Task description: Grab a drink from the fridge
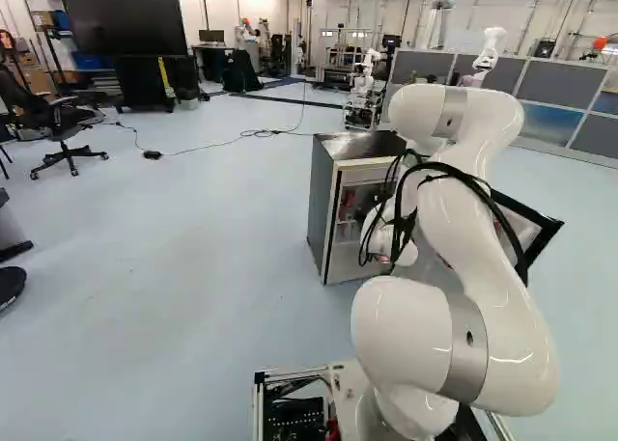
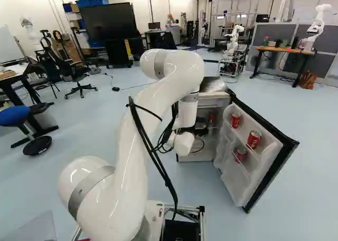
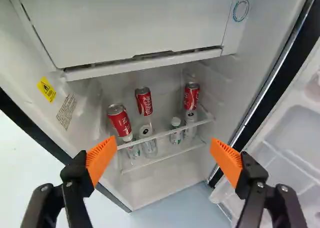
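Spread wide and empty, the orange-padded black claw (image 3: pixel 163 141) is pointed into the grey metal fridge (image 1: pixel 322 200), its white-lined door (image 2: pixel 235 183) already opened. Red metal cans (image 3: pixel 120 120) are held there and, farther in, on the clear upper shelf (image 3: pixel 162 134); one must be gripped and removed.

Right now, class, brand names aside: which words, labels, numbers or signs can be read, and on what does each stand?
None can be quoted:
Yellow warning label, inner wall of the fridge: too small.
Grey printed block, same wall: too small.
Round blue mark, panel inside the fridge: no readable words.
Red soda cans, on the shelf and in the fridge door: brand lettering, left aside.
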